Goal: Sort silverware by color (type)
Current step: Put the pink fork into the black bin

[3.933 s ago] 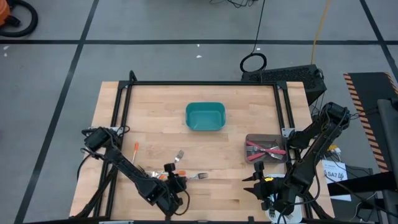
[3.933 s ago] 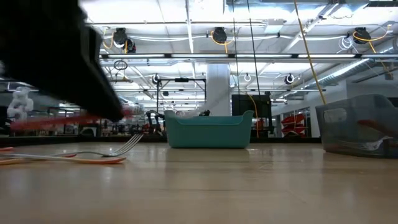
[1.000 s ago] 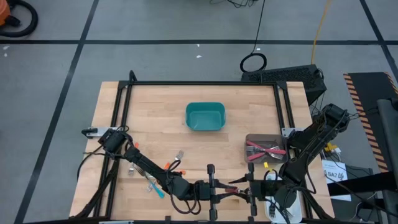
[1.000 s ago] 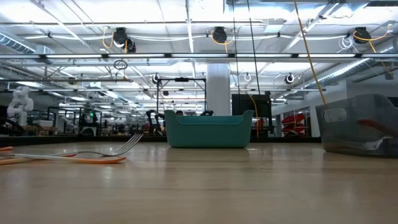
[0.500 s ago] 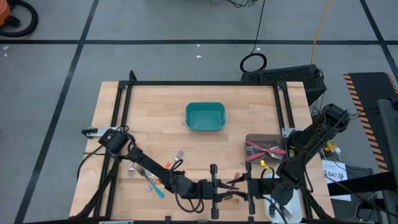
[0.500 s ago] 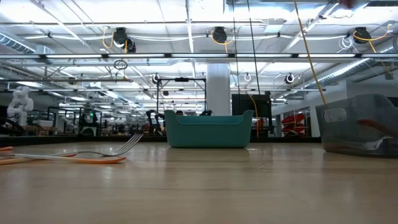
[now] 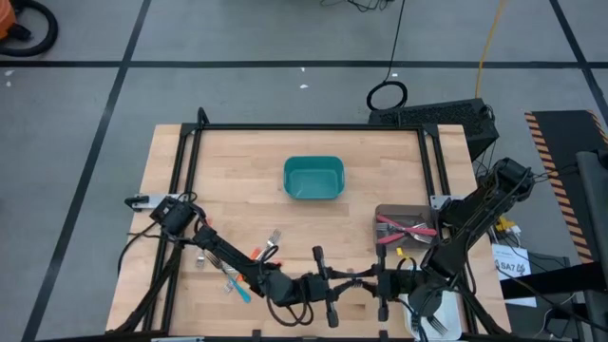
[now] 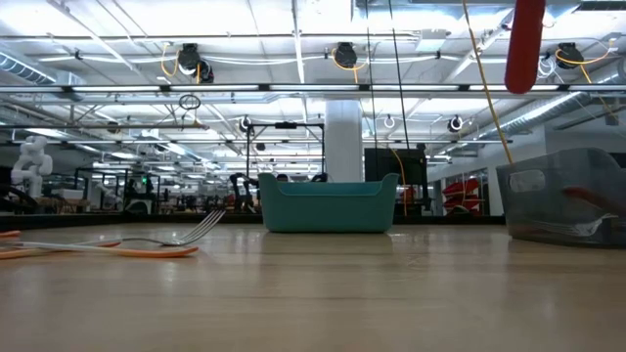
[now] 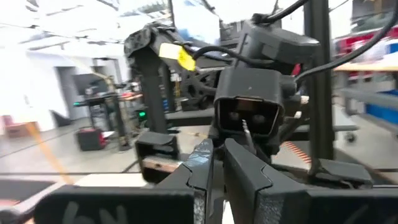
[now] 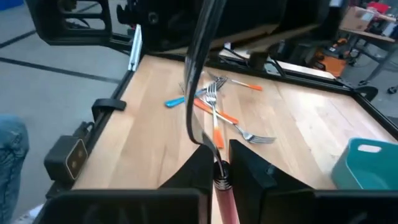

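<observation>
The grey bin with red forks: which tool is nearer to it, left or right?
Right. The right tool is just below-left of the grey bin in the high view; the left tool lies farther left, at the front edge.

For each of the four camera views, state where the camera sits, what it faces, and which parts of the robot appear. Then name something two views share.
High view: overhead, looking down on table, both arms meeting at the near edge.
Low view: tabletop level, facing the teal bin; no arm shows, only a red fork handle hanging in.
Left wrist view: past its own fingers toward the right arm's wrist.
Right wrist view: past its fingers pinching the red fork, toward the loose forks.
Shared: high, low and right wrist views show the teal bin.
</observation>
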You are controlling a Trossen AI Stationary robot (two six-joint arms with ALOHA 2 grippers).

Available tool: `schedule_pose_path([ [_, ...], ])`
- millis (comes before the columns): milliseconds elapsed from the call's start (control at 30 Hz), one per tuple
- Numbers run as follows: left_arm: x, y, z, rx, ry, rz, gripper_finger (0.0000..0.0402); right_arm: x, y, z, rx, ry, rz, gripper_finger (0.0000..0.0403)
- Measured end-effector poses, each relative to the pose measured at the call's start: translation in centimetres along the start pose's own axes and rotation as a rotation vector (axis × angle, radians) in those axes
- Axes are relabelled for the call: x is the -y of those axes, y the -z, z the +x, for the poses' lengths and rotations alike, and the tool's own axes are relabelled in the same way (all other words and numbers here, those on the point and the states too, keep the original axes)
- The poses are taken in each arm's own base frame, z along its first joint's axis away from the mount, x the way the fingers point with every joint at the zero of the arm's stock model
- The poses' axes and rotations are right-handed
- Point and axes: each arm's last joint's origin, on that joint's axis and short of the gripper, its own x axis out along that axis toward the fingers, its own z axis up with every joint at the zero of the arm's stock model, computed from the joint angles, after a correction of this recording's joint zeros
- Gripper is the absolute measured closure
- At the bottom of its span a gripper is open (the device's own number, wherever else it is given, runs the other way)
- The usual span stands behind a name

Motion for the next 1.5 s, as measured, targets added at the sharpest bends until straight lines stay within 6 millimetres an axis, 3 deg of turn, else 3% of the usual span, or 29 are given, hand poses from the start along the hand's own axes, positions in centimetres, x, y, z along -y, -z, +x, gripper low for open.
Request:
schedule_pose_path([
  [367, 0.5, -1.5, -1.3, -0.120, -0.096, 0.007, 0.0360, 0.8, -1.4, -2.8, 0.021, -0.073, 0.052, 0.0377],
  [667, -0.7, -2.7, -2.5, -0.346, -0.066, 0.002, 0.0360, 3.8, -2.6, -5.7, -0.044, -0.038, 0.114, 0.0377],
  [967, -1.2, -1.8, -3.7, -0.510, -0.064, 0.041, 0.0360, 8.0, -6.6, -8.4, -0.267, 0.121, 0.120, 0.0377],
  [1100, -1.6, -1.1, -3.9, -0.564, -0.081, 0.042, 0.0360, 9.9, -7.5, -9.2, -0.380, 0.182, 0.162, 0.0377],
  [1500, -1.9, -0.5, -4.1, -0.614, -0.099, 0.045, 0.0360, 13.4, -5.8, -8.9, -0.840, 0.297, 0.256, 0.0376],
])
